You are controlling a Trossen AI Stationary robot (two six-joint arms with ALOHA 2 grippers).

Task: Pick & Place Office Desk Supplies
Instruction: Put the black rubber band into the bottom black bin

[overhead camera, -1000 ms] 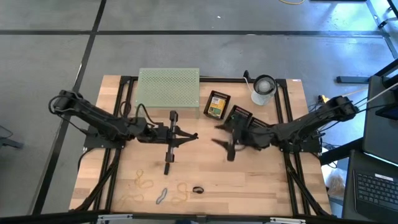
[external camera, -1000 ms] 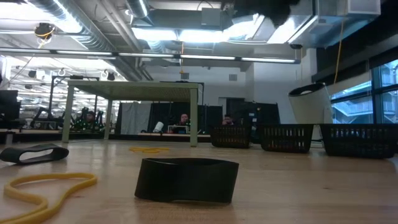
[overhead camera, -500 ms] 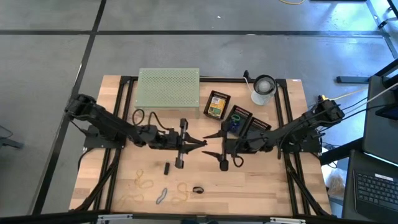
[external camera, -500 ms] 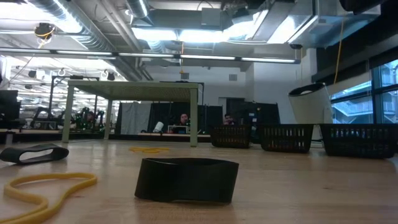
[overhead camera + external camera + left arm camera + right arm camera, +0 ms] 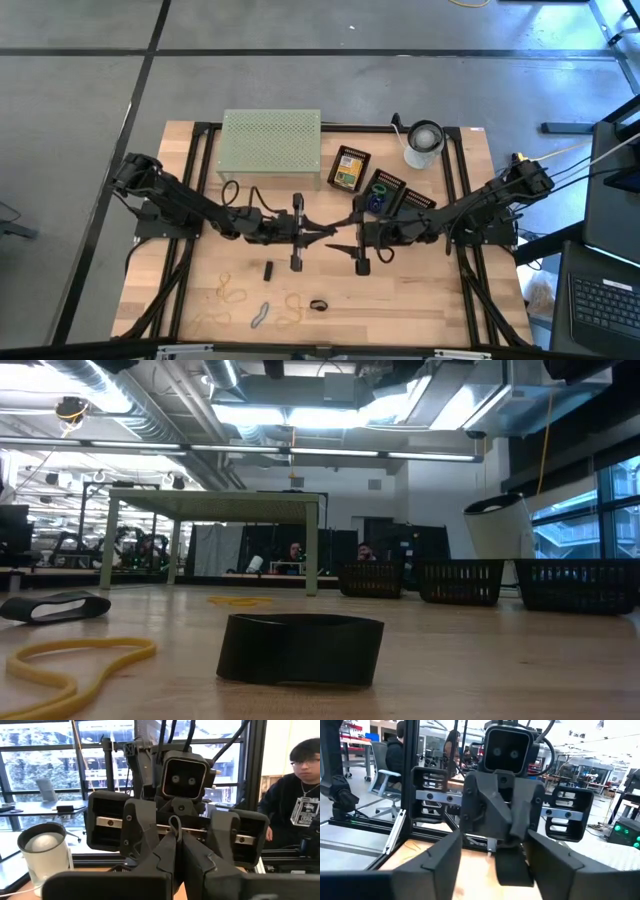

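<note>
L gripper (image 5: 322,232), shut on a grey band (image 5: 174,825), has been met mid-table by R gripper (image 5: 335,233), jaws narrowing: handover likely started.

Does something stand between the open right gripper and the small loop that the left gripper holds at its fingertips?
Nothing visible does. The left gripper pinches the small loop over the middle of the table; the right gripper faces it, fingers open, with only air between.
</note>
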